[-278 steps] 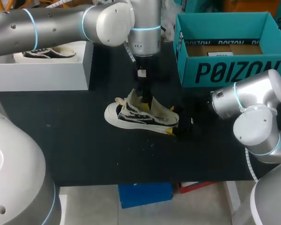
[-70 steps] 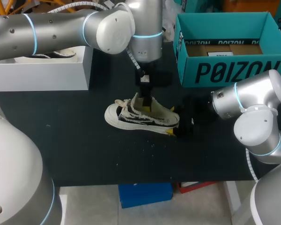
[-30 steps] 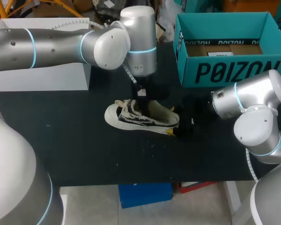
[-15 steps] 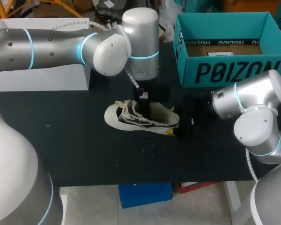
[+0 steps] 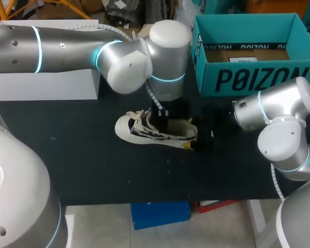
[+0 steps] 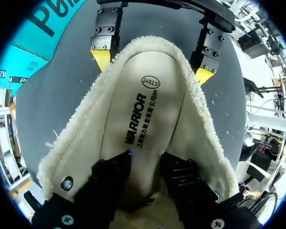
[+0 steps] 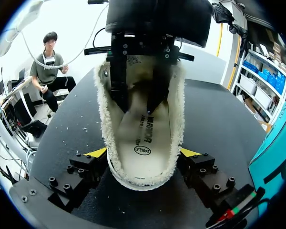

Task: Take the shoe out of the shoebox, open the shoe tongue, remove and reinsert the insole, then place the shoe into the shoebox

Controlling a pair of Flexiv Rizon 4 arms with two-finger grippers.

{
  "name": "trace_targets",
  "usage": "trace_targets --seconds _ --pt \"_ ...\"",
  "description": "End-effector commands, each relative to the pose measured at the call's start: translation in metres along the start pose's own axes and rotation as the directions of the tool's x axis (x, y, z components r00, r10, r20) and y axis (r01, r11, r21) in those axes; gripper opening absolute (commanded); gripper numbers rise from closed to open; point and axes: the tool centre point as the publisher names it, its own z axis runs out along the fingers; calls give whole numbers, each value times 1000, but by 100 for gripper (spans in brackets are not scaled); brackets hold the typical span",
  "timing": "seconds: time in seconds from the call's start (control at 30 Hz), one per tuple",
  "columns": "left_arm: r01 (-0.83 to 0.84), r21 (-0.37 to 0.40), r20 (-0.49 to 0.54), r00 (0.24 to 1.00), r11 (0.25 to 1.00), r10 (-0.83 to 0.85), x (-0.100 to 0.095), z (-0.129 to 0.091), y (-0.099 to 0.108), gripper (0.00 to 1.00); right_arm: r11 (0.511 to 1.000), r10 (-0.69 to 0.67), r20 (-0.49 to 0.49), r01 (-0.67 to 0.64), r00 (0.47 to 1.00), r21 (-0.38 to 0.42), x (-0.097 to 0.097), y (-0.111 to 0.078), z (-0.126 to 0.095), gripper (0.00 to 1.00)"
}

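Head view: black surface [image 5: 93, 170], dusted with pale specks near the middle. Teal shoebox [image 5: 258, 77] sits open in the far right corner. White box [image 5: 46, 85] sits along the far edge on the left. The shoe [image 5: 139, 132] is out of the shoebox, upright mid-surface, toe toward the left edge, heel toward the right. Left arm [image 5: 67, 46] crosses in over the white box, with the left pincer [image 5: 161, 119] pointing straight down into the shoe opening. Right arm [image 5: 279, 119] is low on the right side, right pincer [image 5: 195, 140] at the heel. Pincer states are not readable from here.

Left wrist view: looks down into the shoe. Insole [image 6: 143, 105] lies flat inside the fleece lining [image 6: 86, 138]. The left pincer's black fingers [image 6: 109, 176] stand a little apart, tips down on the insole's forward part, with nothing clamped between them, so it is not gripping. Ahead, the right pincer's yellow tips bracket the heel from both sides. A corner of the shoebox shows beyond them.

Right wrist view: right pincer [image 7: 143, 153] is clamped on the shoe's heel, one yellow tip touching each side. The left pincer comes down from above into the opening. Specks on the surface show more plainly beside the shoe.
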Motion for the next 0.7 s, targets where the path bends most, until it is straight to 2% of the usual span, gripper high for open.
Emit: trace_targets --seconds 0.03,0.17,0.23,0.47,0.7 --pt "37 -31 191 981 999 -30 4 22 -2 39 1000 3 0 -3 1000 3 0 -2 3 0" --pt "53 -33 294 955 998 -41 -2 24 -4 36 1000 3 0 -3 1000 3 0 -2 3 0" --pt "43 -23 320 947 999 -33 -6 25 -6 30 1000 3 0 -3 1000 3 0 -2 3 0" --pt "40 -19 401 916 999 -29 -25 28 -4 30 1000 3 0 -3 1000 3 0 -2 3 0" --pt "40 28 484 874 999 -48 -40 25 1 32 1000 3 0 -3 1000 3 0 -2 3 0"
